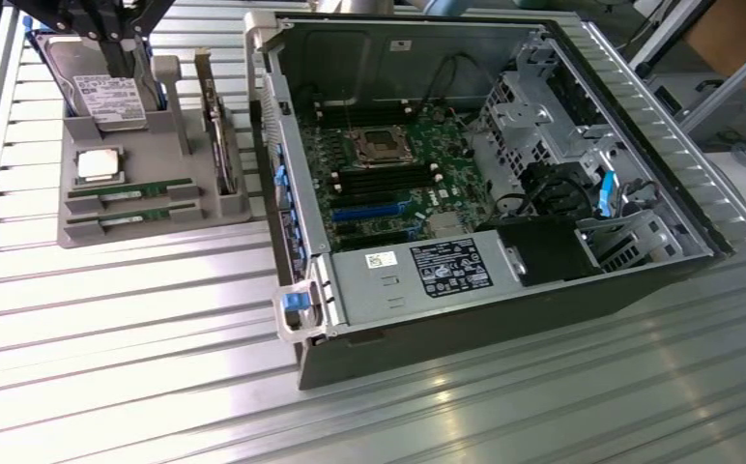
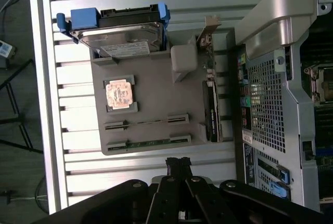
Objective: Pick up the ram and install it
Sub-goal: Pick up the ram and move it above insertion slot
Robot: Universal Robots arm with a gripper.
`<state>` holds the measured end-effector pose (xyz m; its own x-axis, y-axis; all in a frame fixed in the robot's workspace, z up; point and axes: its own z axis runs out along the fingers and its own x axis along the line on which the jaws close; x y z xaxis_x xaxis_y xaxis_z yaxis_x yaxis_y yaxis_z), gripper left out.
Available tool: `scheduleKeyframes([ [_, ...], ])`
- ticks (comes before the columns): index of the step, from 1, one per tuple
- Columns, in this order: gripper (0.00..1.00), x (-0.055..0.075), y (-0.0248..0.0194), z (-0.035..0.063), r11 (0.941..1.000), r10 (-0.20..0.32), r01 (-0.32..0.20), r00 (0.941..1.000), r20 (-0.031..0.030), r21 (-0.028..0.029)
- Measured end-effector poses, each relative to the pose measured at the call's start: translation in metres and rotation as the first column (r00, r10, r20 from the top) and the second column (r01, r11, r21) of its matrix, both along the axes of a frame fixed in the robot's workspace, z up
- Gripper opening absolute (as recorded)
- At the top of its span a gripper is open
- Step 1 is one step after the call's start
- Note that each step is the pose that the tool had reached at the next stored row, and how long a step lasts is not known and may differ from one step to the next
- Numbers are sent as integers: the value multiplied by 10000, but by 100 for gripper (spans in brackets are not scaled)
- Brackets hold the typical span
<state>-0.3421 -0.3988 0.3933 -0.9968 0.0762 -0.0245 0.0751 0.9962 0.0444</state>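
**RAM install: arm is hanging by the parts tray, nothing grabbed yet**

So the pick-up step is only just getting going. In the exterior view the gripper is hanging up at the hard drive end of the grey parts tray. Its fingers are pinched together on nothing at all.

The ram is sitting in its slot at the front of that tray. A twin stick is parked just beside it, nearer the tray's front edge, and I can't tell which of the two is the target. Both are lying just in front of the processor chip and well apart from the gripper.

The sticks are standing on their long edges, parallel to each other. Their long axes are running across the exterior view from left to right, along the tray's front edge.

My guess is that grabbing one is calling for the fingers opening first. Then they'd be lining up over the stick's middle and pinching across its thin faces, not along its length. The long dark slots on the motherboard inside the open case are looking roughly parallel to the sticks, so I'm not expecting much twisting.
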Motion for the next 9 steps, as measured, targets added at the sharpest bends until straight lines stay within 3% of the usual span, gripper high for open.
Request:
scheduleKeyframes([
  [4, 11, 0, 0, 0, 9998, 220, -220, 9998, 1, 0],
  [9, 11, 0, 0, 0, 9959, 906, -906, 9959, 0, 0],
])
